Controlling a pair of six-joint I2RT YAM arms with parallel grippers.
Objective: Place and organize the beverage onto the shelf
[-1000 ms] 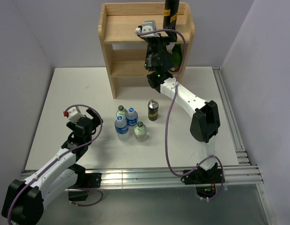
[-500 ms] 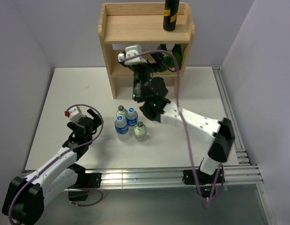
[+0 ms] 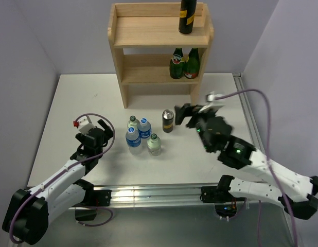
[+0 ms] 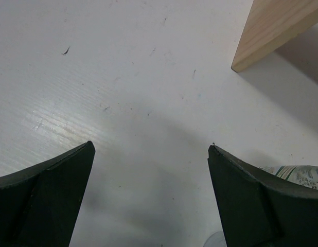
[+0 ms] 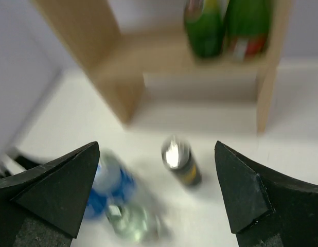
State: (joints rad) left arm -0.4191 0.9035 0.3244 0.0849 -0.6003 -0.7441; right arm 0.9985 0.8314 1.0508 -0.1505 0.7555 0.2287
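Observation:
The wooden shelf [image 3: 159, 38] stands at the table's far side. One dark can with a yellow band [image 3: 187, 18] stands on its top board at the right. The other dark can [image 3: 168, 121] stands on the table. To its left stand two blue-labelled water bottles [image 3: 144, 127] [image 3: 132, 137] and two green-capped bottles [image 3: 132, 121] [image 3: 154, 144]. My right gripper [image 3: 182, 114] is open and empty, just right of the table can. In the blurred right wrist view the can [image 5: 179, 162] lies between the open jaws [image 5: 156, 146]. My left gripper [image 3: 100, 131] [image 4: 150, 148] is open and empty, left of the bottles.
Two dark green glass bottles with red labels [image 3: 176, 63] [image 3: 191, 62] stand on the shelf's lower board at the right; they also show in the right wrist view [image 5: 202, 25]. A shelf leg [image 4: 267, 31] shows in the left wrist view. A metal rail [image 3: 251, 128] runs along the table's right edge.
My right arm has drawn back from the shelf and come down over the table, open, beside the table can. The can on the top board stays. The left arm has barely moved.

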